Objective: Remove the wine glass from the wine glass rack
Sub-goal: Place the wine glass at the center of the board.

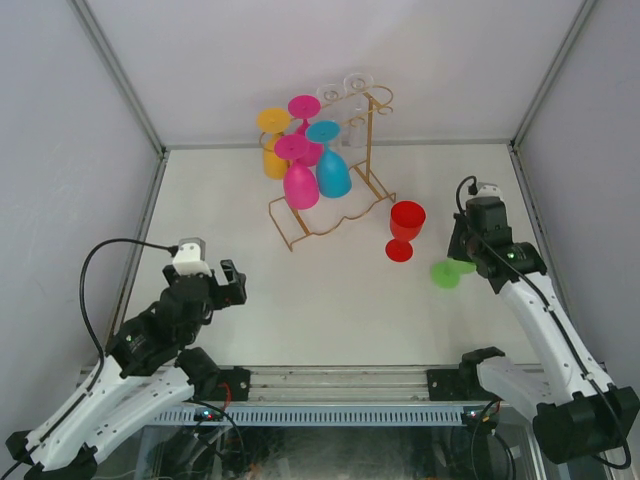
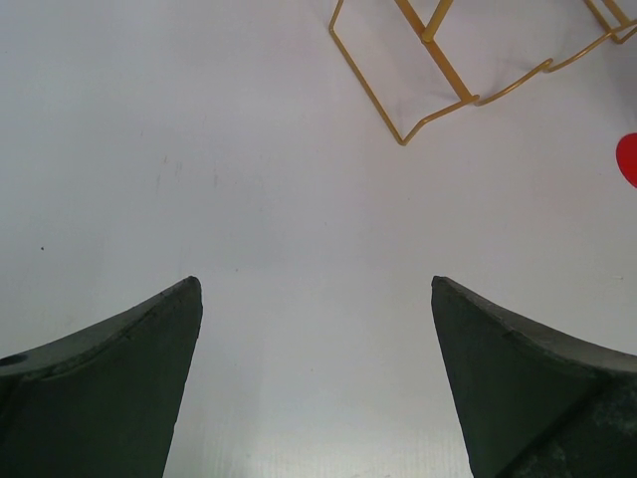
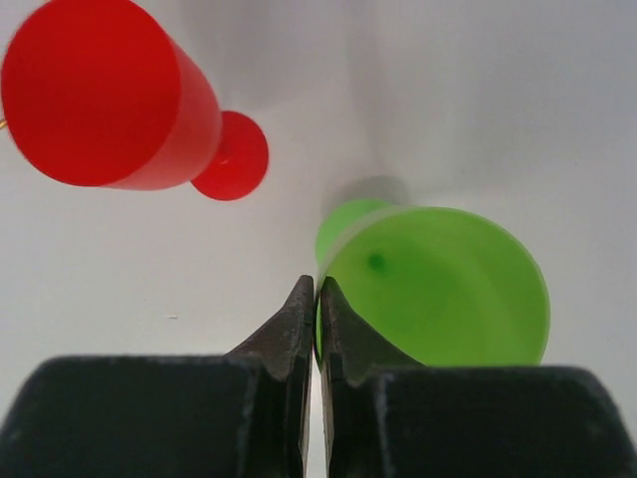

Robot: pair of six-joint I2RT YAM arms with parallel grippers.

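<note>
Ahead of my left hand (image 2: 317, 289), with its fingers spread wide, the table (image 2: 249, 199) lies bare all the way to the rack (image 2: 466, 97). Nothing blocks a straight run to the rack's near base wire. On that side the pink glass (image 1: 300, 185), the blue glass (image 1: 333, 172) and the yellow glass (image 1: 272, 160) hang bowl down and close together, with little gap between them. My right hand (image 3: 317, 289) is pinched on the rim of the green glass (image 3: 438, 289), so it has no room for anything else. The red glass (image 1: 406, 222) stands just beside it, between it and the rack, and bars the direct way. The side wall (image 1: 590, 150) is near on the outer side of that arm.
</note>
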